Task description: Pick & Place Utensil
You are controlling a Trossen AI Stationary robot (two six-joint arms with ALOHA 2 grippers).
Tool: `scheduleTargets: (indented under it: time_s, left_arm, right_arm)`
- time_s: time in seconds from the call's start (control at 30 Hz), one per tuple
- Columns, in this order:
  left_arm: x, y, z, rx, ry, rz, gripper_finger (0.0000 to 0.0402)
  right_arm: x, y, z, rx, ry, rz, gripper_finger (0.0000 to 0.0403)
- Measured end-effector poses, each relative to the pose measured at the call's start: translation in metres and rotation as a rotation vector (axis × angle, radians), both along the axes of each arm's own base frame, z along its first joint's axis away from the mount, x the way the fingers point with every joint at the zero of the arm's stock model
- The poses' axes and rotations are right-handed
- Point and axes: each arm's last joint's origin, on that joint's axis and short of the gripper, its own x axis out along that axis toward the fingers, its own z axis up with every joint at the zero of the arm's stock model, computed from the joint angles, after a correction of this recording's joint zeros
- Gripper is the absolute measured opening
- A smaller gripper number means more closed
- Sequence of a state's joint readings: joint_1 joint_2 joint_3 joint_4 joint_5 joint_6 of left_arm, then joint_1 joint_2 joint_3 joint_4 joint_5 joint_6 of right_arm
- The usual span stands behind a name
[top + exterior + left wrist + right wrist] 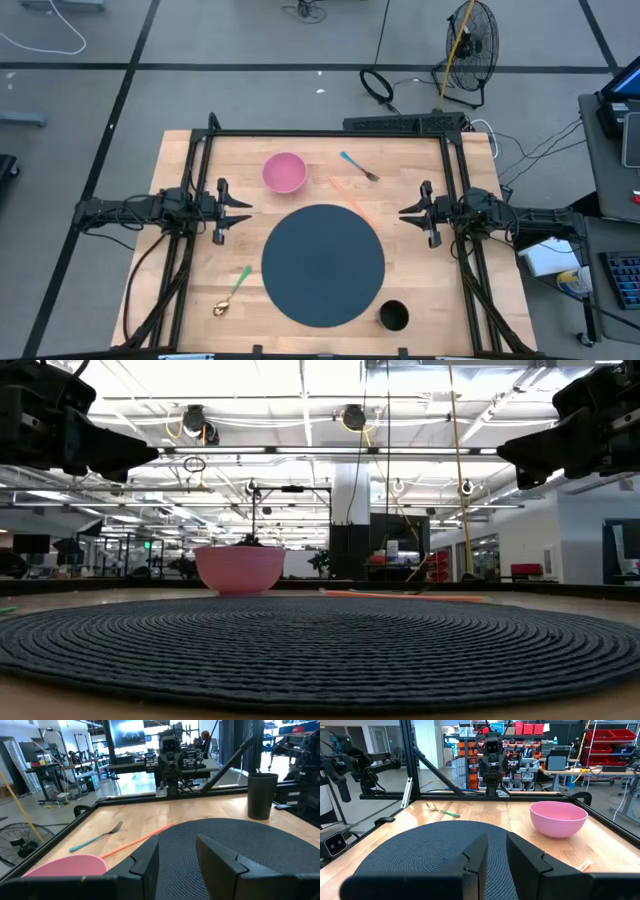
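Observation:
A fork with a teal handle (357,166) lies on the table's far right part; the left wrist view shows the fork (95,838) too. A gold spoon with a green handle (232,291) lies at the near left, and the same spoon (444,811) shows in the right wrist view. An orange stick (350,198) lies just beyond the far right edge of the dark round mat (322,264). My left gripper (240,213) hovers open at the mat's left side, my right gripper (408,212) open at its right side. Neither touches anything.
A pink bowl (284,172) stands beyond the mat's far left edge. A black cup (393,316) stands at the near right. A black frame (330,133) runs along the table's far edge and sides. Bare wood lies between the mat and each gripper.

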State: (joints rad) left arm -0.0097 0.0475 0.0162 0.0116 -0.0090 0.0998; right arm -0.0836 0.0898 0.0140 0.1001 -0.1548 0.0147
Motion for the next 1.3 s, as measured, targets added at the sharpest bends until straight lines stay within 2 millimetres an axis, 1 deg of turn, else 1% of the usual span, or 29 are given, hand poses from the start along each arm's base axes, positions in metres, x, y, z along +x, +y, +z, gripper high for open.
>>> scheduleTargets:
  time_s: [1.03,1.1,1.2,1.3]
  left_arm:
    - [0.0,0.0,0.0,0.0,0.0,0.0,0.0136]
    - [0.0,0.0,-0.0001,0.0,0.0,0.0,0.0136]
    - [0.0,0.0,0.0,0.0,0.0,0.0,0.0136]
    - [0.0001,0.0,0.0007,0.0,-0.01,0.0,0.0136]
  right_arm:
    - [0.0,0.0001,0.0002,0.001,-0.002,0.003,0.0063]
    - [0.0,0.0003,0.0003,0.054,0.0,0.01,0.0063]
    - [-0.0001,0.0009,0.0019,0.228,0.001,0.033,0.0063]
    - [-0.0005,0.0009,0.0086,0.305,-0.061,0.045,0.0063]
